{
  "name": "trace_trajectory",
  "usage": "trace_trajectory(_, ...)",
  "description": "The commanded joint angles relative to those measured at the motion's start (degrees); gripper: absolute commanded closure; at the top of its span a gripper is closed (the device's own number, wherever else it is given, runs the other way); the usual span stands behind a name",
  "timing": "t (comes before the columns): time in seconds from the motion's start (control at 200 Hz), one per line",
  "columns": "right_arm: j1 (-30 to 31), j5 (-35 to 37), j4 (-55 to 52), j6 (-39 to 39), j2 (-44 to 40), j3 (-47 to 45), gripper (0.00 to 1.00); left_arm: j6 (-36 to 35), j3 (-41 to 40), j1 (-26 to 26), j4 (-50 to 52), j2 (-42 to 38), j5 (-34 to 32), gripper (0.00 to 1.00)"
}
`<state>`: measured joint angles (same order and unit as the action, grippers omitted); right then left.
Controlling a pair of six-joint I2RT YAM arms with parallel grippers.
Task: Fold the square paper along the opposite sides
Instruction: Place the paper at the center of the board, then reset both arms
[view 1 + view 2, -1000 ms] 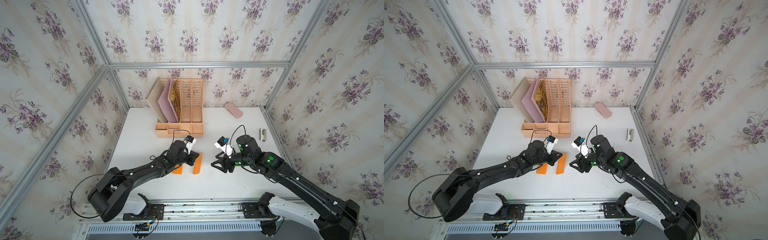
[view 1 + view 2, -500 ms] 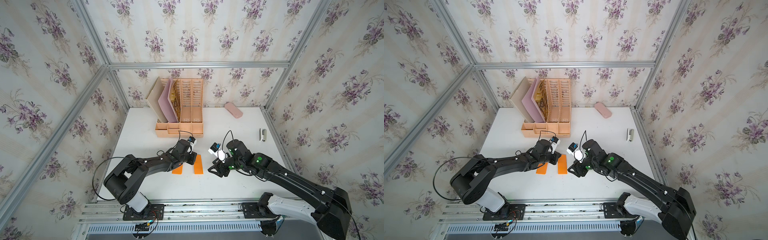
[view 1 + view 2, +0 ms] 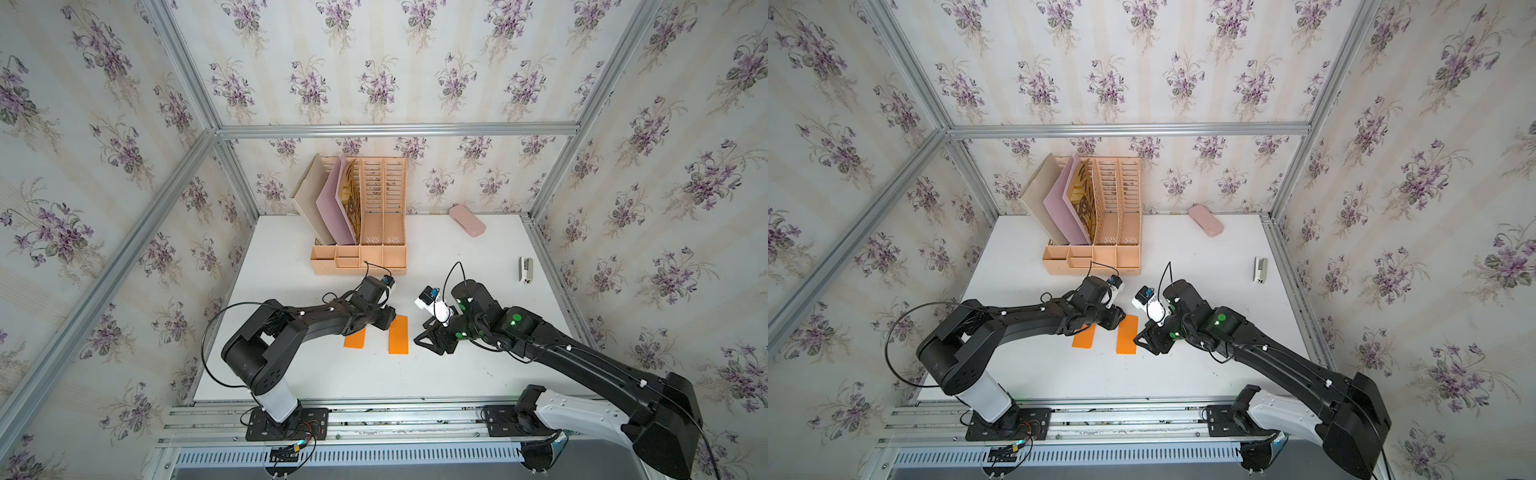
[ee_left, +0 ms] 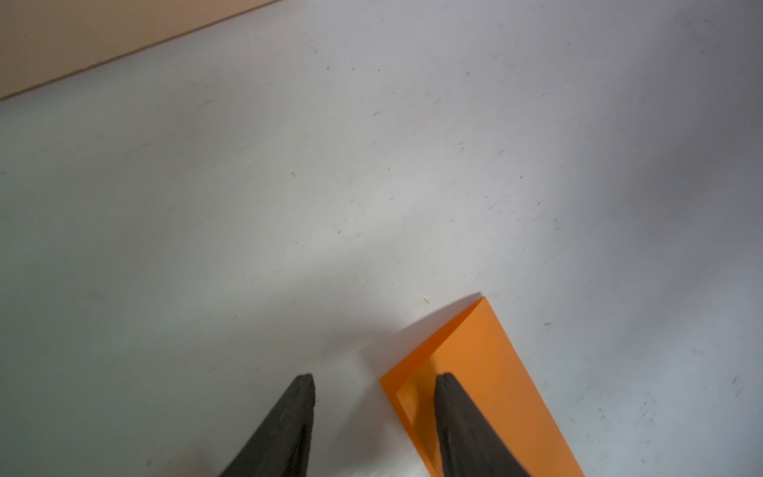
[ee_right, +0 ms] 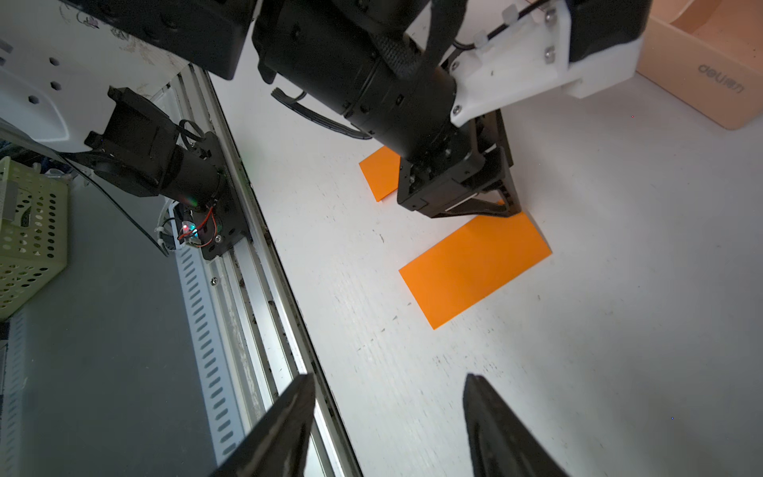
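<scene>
- Noted orange paper (image 3: 399,335) lying flat on the white bench (image 3: 291,291), front middle, as a long narrow rectangle; same in both top views.
- Saw two layers at the paper's end in the left wrist view, upper layer standing slightly off the lower: folded over.
- Logged left hand (image 4: 375,376) as open: fingers apart, bare bench between them, nothing gripped. One fingertip (image 4: 448,390) over the paper's end corner; contact not resolvable.
- Placed left hand in a top view at the paper's far end, between it and a second orange piece (image 3: 355,340).
- Found second orange piece flat on the bench, partly hidden under the left arm, parted from the paper by a strip of bare bench.
- Logged right hand (image 5: 389,378) as open and empty, just beside the paper on the right arm's side, not touching it.
- Recorded elsewhere on the bench: file rack (image 3: 382,232) and pink case (image 3: 466,221) at the back, stapler (image 3: 525,270) near the right edge.
</scene>
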<state>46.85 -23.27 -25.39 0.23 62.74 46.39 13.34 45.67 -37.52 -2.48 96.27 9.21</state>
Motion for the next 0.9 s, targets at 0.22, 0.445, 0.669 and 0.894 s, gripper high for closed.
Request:
trace_trajectory(0.22,0.0,-0.3,1.47,0.29,-0.76,-0.37,0.37,-2.07,0.91,0.01,2.23,-1.95,-4.1,0.46)
trace_trajectory(0.445,0.01,2.46,4.82,1.0,-0.6,-0.74,0.21,-5.8,2.58,0.04,3.58,-13.56,-7.32,0.22)
trace_trajectory(0.669,-0.24,21.67,16.16,0.72,1.3,-0.23,0.0,-12.54,-1.14,2.11,2.99,-30.59,-22.87,0.02)
trace_trajectory(0.894,-4.92,41.03,41.82,-4.6,2.83,-8.9,0.0,-12.64,-13.52,14.16,-9.25,-43.35,-35.08,0.01)
